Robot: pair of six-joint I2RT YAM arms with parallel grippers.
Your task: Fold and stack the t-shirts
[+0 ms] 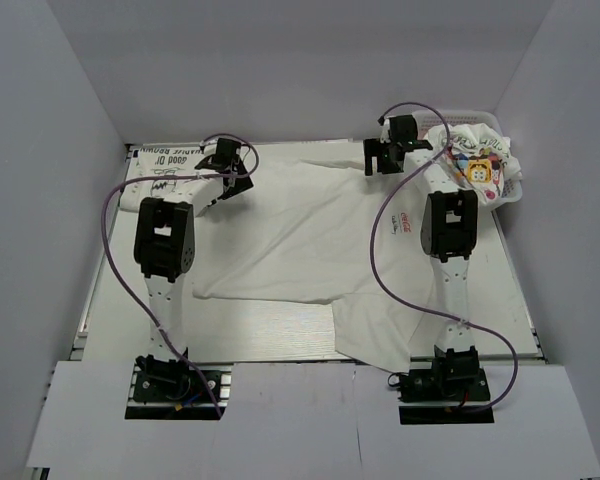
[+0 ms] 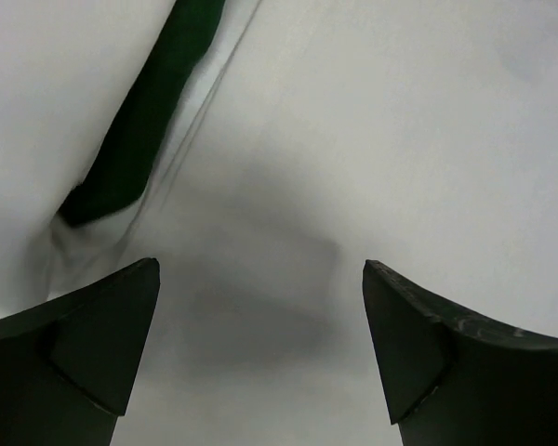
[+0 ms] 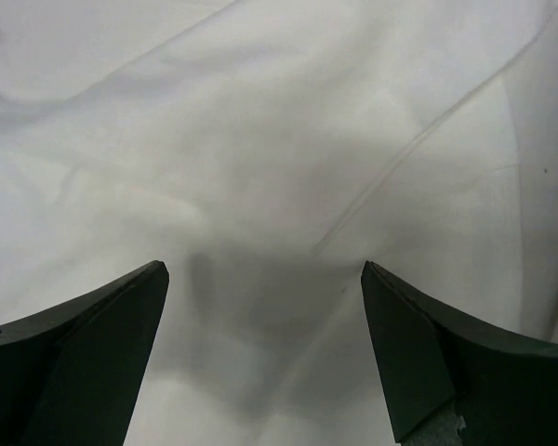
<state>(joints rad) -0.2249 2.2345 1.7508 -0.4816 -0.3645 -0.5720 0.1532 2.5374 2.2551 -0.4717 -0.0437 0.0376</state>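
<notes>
The pale table (image 1: 270, 335) fills most of the top view. Across its middle lies the big white t-shirt (image 1: 300, 230), opened out and rumpled. One part trails down toward the lower centre of the frame. Its small red-and-white logo (image 1: 405, 222) shows right of centre, beside the right arm.

At the upper left, along the far edge of the table, lies the lettered t-shirt (image 1: 170, 165), flat, with dark print across it. In the upper right corner sits the white basket (image 1: 517, 185), and the cartoon t-shirt (image 1: 475, 165) is bunched up inside it, yellow print facing up.

The left gripper (image 2: 260, 263) hangs over the upper left part of the spread shirt. Its fingers are wide apart with nothing between them, only white cloth below. A dark green band (image 2: 139, 139) runs through the upper left of its wrist view.

The right gripper (image 3: 265, 265) is at the upper right of the spread shirt, near the basket. It is just as widely parted and empty over creased white fabric.
</notes>
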